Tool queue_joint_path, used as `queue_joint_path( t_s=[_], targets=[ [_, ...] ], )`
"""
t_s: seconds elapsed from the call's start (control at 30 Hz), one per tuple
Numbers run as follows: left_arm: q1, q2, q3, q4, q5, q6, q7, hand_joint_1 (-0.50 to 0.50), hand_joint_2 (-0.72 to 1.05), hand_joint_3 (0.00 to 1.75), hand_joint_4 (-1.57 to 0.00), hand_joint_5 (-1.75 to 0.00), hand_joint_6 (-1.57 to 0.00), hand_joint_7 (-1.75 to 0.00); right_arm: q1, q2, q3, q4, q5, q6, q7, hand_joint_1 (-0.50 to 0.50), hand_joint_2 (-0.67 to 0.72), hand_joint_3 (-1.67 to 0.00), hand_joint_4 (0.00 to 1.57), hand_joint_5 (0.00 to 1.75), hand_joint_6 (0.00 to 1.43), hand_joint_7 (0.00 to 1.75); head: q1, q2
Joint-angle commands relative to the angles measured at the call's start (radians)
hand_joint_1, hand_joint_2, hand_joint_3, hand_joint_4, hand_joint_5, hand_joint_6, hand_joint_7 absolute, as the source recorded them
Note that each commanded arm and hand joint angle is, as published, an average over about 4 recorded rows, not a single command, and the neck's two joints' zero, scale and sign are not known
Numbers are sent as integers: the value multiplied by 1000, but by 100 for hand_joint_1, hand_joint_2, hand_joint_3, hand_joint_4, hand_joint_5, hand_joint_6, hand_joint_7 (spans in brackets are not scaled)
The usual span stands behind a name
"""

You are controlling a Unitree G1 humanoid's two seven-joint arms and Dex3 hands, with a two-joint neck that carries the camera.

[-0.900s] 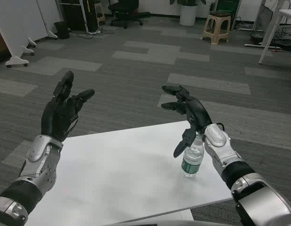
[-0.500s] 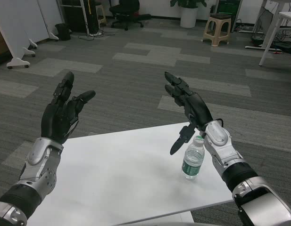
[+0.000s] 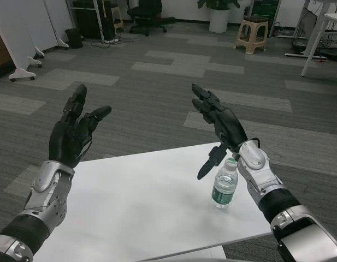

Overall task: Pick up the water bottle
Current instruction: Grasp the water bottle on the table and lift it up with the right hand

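Head view, one camera only, so you get everything from here. Your landmark is the water bottle [image 3: 224,184]: clear plastic, green label, standing upright on the white table [image 3: 135,202], close to the table's right edge and toward its near side. Nothing grips it.

Your right robot hand [image 3: 220,124] is raised just above and behind the bottle, holding nothing, fingers spread and pointing up and away. Its thumb hangs down just left of the bottle's cap; whether it touches the cap you cannot tell from this angle, it looks slightly apart. The silver right forearm [image 3: 261,177] runs down past the right side of the bottle, its wrist just beside the bottle's neck.

Your left robot hand [image 3: 74,132] is well to the left of the bottle, lifted over the table's far left corner, also released, fingers apart and pointing up, nothing in it. Its silver forearm [image 3: 45,194] drops down over the table's left edge.

Far behind the bottle: grey patterned carpet [image 3: 157,98], a beige stool [image 3: 250,33], a black office chair [image 3: 142,12], a white planter [image 3: 218,16], and white partition panels [image 3: 23,33] off to the far left.
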Motion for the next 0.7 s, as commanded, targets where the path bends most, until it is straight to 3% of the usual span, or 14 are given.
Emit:
queue_joint_path(
  t_s=[0.03,0.2,0.33,0.7],
  targets=[
    [0,6,11,-3,7,-2,0,-48,105,41,0,-103,0,0,-8,-2,-6,5,5,-3,1,-46,34,-8,3,0,0,0,-1,-4],
    [0,6,10,-3,7,-2,0,-50,105,44,0,-103,0,0,-8,-2,-15,-3,6,-3,4,-46,33,-14,3,0,0,0,-1,-6],
    [2,5,12,-3,7,-2,0,-48,105,44,0,-103,0,0,3,-7,-58,-30,8,-3,9,-46,33,-8,3,0,0,0,7,-9],
    [13,5,24,-7,8,-2,0,-50,105,41,0,-103,0,0,97,-50,-227,-125,11,11,50,-45,22,-10,2,0,0,0,15,-11]
  ],
)
